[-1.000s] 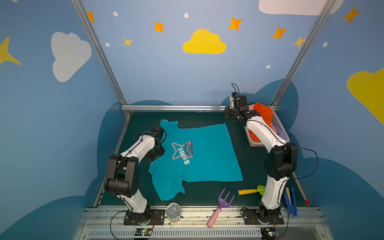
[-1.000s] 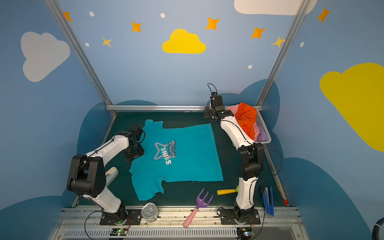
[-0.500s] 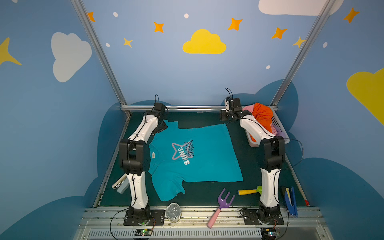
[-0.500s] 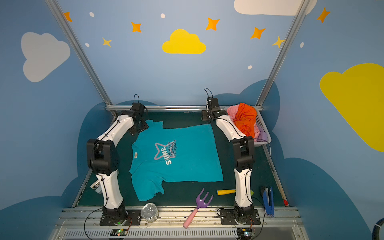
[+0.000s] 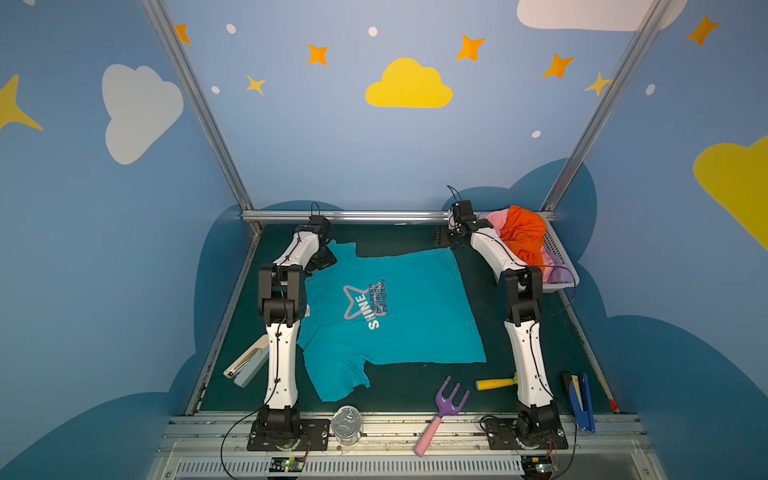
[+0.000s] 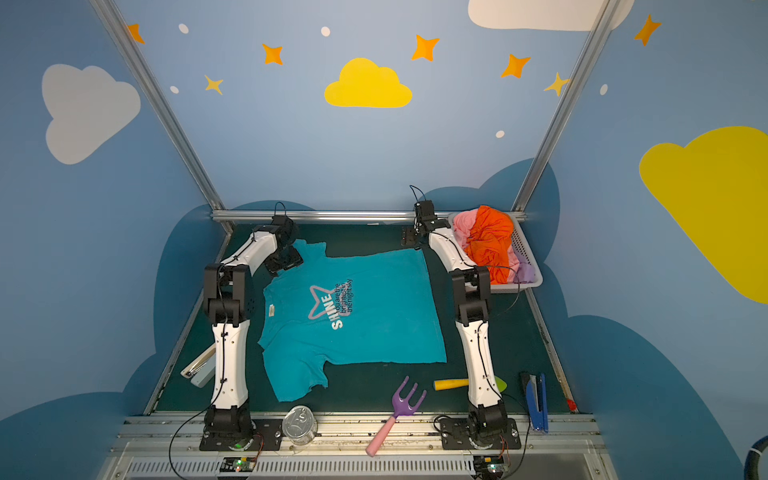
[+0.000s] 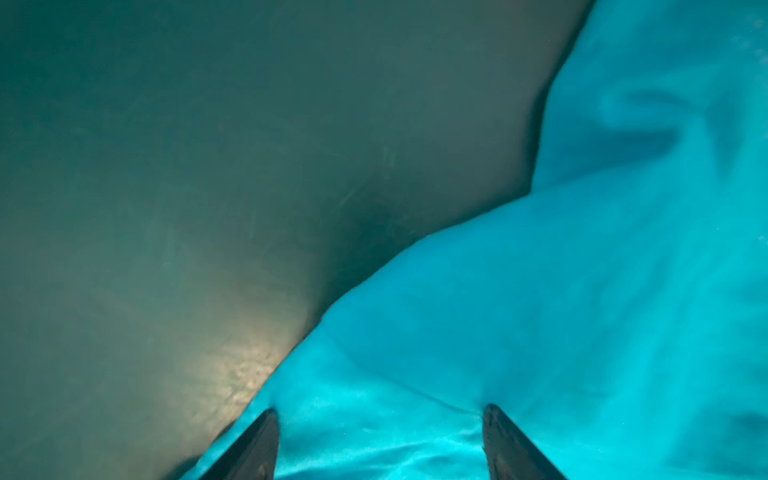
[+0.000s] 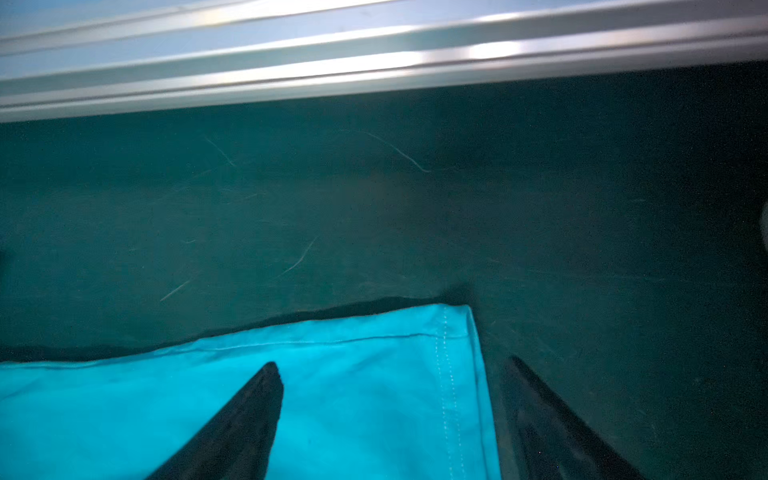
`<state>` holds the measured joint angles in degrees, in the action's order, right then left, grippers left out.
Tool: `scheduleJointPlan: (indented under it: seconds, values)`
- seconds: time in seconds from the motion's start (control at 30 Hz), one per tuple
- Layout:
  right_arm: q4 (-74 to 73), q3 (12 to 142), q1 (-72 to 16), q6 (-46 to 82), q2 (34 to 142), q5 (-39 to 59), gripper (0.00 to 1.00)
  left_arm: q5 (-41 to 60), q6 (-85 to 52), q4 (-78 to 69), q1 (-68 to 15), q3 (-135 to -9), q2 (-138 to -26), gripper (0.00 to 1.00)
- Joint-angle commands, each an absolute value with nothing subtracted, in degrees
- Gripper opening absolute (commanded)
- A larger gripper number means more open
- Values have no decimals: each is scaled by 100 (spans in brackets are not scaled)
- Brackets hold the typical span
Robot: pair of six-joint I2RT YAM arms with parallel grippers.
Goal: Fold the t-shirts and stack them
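Your left gripper and right gripper stand wide open, empty, over the far edge of the teal t-shirt.

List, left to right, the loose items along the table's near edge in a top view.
beige stapler → tin can → purple rake → yellow-handled tool → blue stapler
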<state>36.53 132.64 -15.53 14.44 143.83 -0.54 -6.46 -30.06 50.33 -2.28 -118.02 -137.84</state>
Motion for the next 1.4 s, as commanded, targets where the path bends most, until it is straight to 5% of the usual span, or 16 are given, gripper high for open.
scheduleJointPlan:
  seconds: [0.0, 0.43, 0.53, 0.67, 0.73, 0.8, 1.0, 1.37]
  values:
    - [4041, 13544, -1471, 1675, 14630, -72, 83, -516, -2839, 4931, -150, -11974, -14059, 77]
    - [4028, 14272, -1333, 2384, 15586, 959, 80, -47, -2914, 4926, 21, -12144, -14378, 69]
    - [3990, 14273, -1334, 2417, 15634, 1048, 74, 52, -2871, 4940, 28, -12195, -14422, 69]
    - [3903, 14273, -1294, 2430, 15605, 1193, 51, 218, -2788, 5067, 34, -12429, -14581, 69]
    - [3889, 14273, -1273, 2427, 15568, 1179, 37, 250, -2777, 5222, 34, -12655, -14721, 62]
    - [3885, 14273, -1241, 2416, 15527, 1160, 24, 277, -2760, 5355, 28, -12849, -14838, 44]
    - [3916, 14273, -1185, 2338, 15398, 1177, 2, 255, -2794, 5405, 44, -12904, -14821, 4]
    - [3731, 13707, -1177, 2065, 14445, 1061, 0, -265, -2720, 5772, 84, -12716, -13989, 4]
